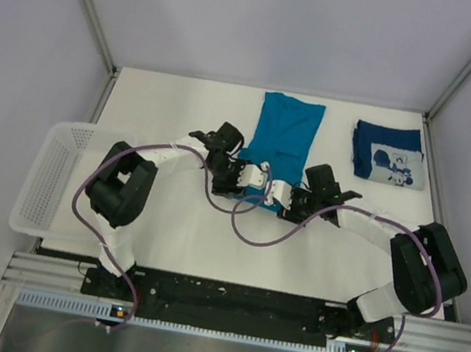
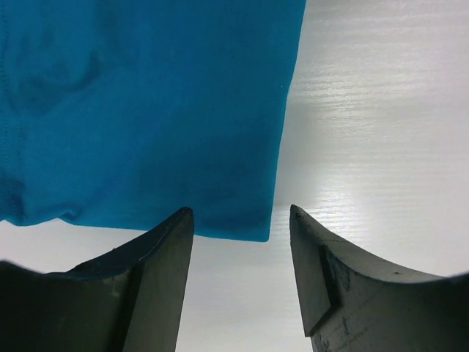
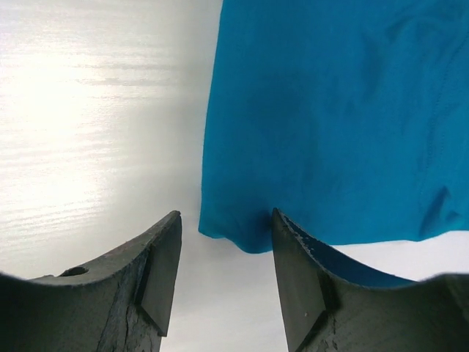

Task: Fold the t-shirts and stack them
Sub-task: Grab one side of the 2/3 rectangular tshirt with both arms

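The plain teal-blue t-shirt [image 1: 286, 130] lies on the white table as a long folded strip running front to back. Its near hem shows in the left wrist view [image 2: 146, 117] and in the right wrist view [image 3: 330, 110]. My left gripper [image 1: 256, 178] [image 2: 240, 216] is open and empty, with one near corner of the shirt just beyond its fingertips. My right gripper [image 1: 281, 193] [image 3: 226, 216] is open and empty at the other near corner. The navy t-shirt [image 1: 389, 152] with its pale print lies folded at the back right.
A white mesh basket [image 1: 50, 177] hangs at the table's left edge. Grey walls close in the back and both sides. Purple cables loop beside both arms over the middle of the table [image 1: 163, 227].
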Robot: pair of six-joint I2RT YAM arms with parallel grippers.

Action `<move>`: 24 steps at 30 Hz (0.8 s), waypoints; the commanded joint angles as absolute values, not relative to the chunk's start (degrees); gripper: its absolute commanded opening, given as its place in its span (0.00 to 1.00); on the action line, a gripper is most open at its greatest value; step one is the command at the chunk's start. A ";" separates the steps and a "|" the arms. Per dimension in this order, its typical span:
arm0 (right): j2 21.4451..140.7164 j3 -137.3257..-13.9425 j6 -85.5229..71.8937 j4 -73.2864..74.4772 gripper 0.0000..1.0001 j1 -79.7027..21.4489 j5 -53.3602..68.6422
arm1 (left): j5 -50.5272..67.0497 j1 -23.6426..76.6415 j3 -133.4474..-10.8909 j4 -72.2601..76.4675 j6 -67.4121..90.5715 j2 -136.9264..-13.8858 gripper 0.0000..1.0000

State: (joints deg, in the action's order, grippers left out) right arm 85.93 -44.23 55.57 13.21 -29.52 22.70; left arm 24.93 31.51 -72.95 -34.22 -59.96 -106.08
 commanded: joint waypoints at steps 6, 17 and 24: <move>88.86 -43.59 55.55 13.10 0.50 -32.78 19.69 | 23.65 33.22 -72.16 -38.67 -65.30 -108.45 0.58; 85.97 -45.17 53.62 16.60 0.00 -33.31 18.28 | 20.83 34.01 -72.77 -39.19 -59.34 -108.29 0.00; 73.94 -47.81 51.86 30.12 0.00 -37.17 18.02 | 21.53 34.10 -71.37 -46.92 -52.92 -97.31 0.00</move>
